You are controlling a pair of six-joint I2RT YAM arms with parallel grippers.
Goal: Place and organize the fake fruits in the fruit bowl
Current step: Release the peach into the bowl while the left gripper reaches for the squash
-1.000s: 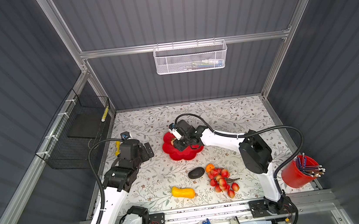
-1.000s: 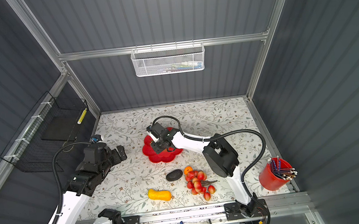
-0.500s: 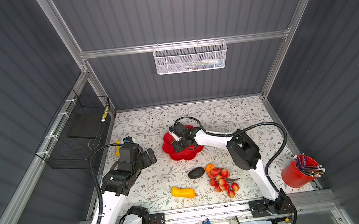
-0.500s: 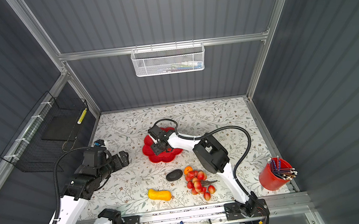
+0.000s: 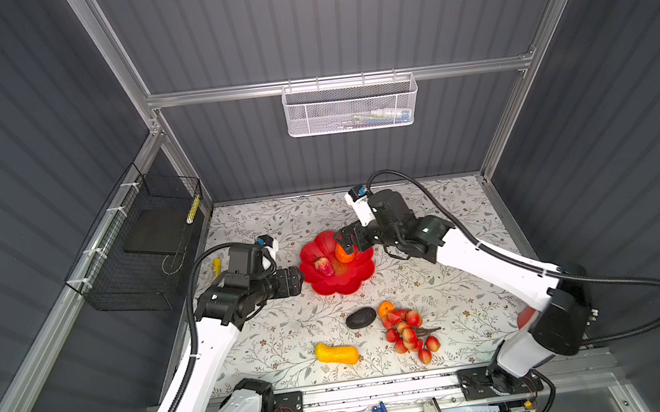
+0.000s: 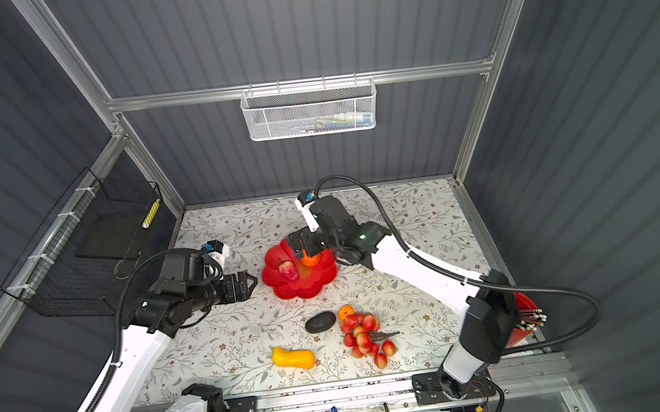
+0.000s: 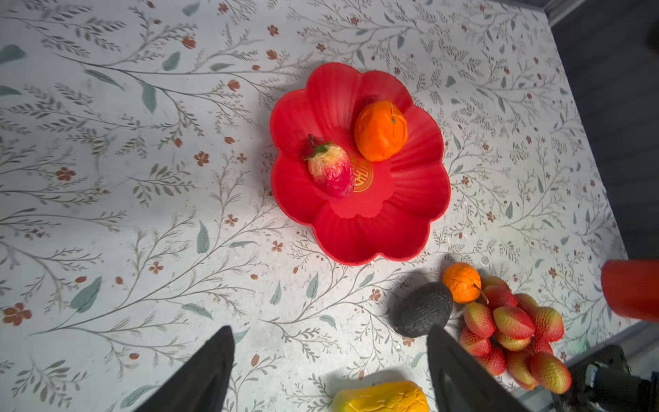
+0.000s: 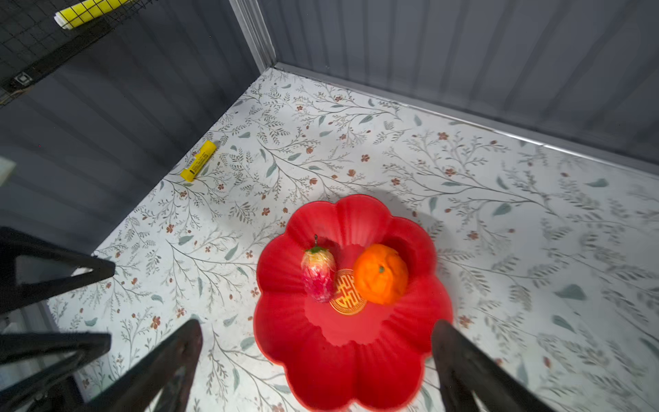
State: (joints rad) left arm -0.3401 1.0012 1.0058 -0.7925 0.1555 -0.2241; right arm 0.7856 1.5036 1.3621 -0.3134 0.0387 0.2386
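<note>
The red flower-shaped fruit bowl [image 5: 341,287] [image 6: 299,291] [image 7: 371,235] [image 8: 338,374] holds an orange [image 5: 344,253] [image 8: 381,274] and a red-yellow strawberry-like fruit [image 5: 323,266] [image 8: 318,274]. My right gripper [image 5: 346,242] [image 8: 317,326] hovers open and empty over the bowl's far side. My left gripper [image 5: 298,279] [image 7: 330,333] stands open and empty just left of the bowl. On the table nearer the front lie a dark avocado [image 5: 360,318] [image 7: 422,308], a second orange [image 5: 386,308], a bunch of red berries [image 5: 408,334] and a yellow squash-like piece [image 5: 336,353].
A thin yellow marker stick [image 5: 216,266] [image 8: 198,164] lies by the left wall. A black wire basket [image 5: 136,244] hangs on that wall, a white mesh basket [image 5: 351,106] on the back wall. A red cup of pencils [image 6: 520,320] stands at the right front behind my right arm.
My right gripper has opened, left the red-yellow strawberry-like fruit in the bowl and lifted away. My left gripper has moved in to the bowl's left side, its jaws a little narrower.
</note>
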